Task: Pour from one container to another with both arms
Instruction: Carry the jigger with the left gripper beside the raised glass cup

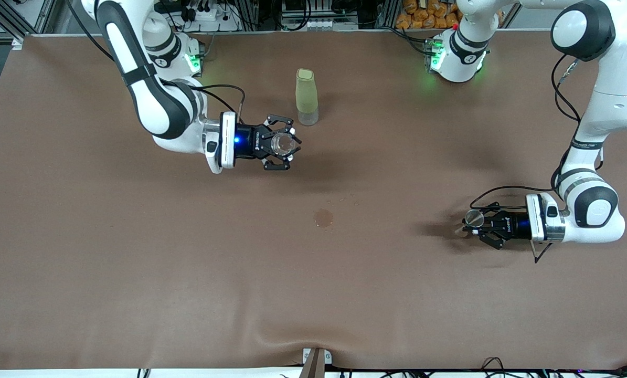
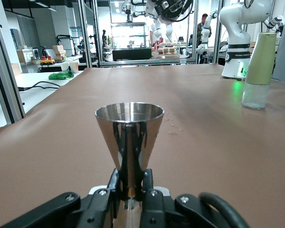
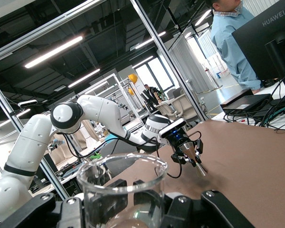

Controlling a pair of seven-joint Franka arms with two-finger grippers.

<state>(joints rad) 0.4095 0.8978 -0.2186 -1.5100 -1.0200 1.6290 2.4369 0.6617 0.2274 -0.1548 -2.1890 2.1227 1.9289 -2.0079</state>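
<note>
Front view: we see both arms holding their vessels clear of the brown table (image 1: 135,273).

Our right gripper (image 1: 282,144) is clamped on the glass cup (image 1: 282,143), over the table just beside the pale-green bottle (image 1: 307,97), which stands near the bases. Our left gripper (image 1: 478,223) is closed around the waist of the metal jigger (image 1: 474,219), toward the left arm's end. Between them we see a round stain (image 1: 323,217); nothing stands between the two vessels.
</note>
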